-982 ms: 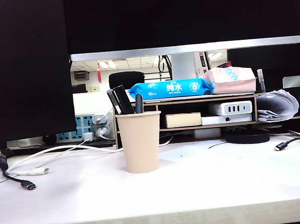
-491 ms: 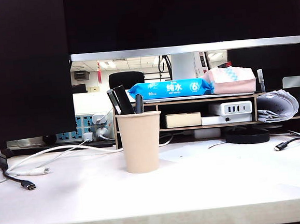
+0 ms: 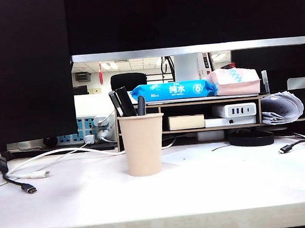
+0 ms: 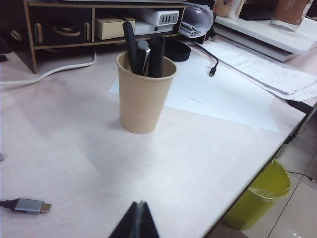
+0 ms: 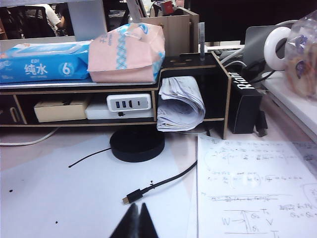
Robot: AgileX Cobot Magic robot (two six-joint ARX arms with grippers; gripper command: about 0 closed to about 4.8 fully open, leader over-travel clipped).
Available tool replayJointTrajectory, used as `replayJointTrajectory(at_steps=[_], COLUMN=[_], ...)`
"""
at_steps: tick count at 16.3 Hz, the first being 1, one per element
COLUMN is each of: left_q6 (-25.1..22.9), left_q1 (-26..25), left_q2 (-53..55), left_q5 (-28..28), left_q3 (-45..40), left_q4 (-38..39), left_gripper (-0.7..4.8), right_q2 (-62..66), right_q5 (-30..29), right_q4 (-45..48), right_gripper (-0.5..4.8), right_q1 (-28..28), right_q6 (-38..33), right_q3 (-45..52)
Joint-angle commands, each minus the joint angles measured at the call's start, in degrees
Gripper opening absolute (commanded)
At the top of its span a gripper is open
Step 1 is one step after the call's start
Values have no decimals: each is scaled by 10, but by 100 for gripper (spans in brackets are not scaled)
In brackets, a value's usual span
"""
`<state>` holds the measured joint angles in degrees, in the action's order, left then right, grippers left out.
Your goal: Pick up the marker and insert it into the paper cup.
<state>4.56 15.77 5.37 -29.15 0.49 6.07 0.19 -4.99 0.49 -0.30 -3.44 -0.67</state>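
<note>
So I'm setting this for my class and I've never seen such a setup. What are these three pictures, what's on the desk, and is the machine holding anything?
It is a robot with two arms, each ending in a two-finger gripper. One picture comes from a fixed camera facing the desk; the arms are not in it. The other two come from cameras on the wrists.

In the middle of the desk stands a beige paper cup with a thick black marker and other dark pens in it. Behind it are a wooden shelf, a blue pack of wet wipes and a monitor. Cables and paper sheets lie around.

The left gripper hangs back from the cup, shut and empty. The right gripper is shut and empty too, over the papers.
</note>
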Motion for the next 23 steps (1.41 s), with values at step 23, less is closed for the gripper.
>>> replayJointTrajectory(at_steps=[23], left_q6=[-11], left_q1=[-156], left_q2=[-52], left_q5=[237], left_q3=[0], left_q4=[-24], left_gripper=[-6], right_q2=[0], right_q5=[2], right_q4=[6], right_gripper=[-5], right_q1=[0], right_q6=[-2], right_q3=[2])
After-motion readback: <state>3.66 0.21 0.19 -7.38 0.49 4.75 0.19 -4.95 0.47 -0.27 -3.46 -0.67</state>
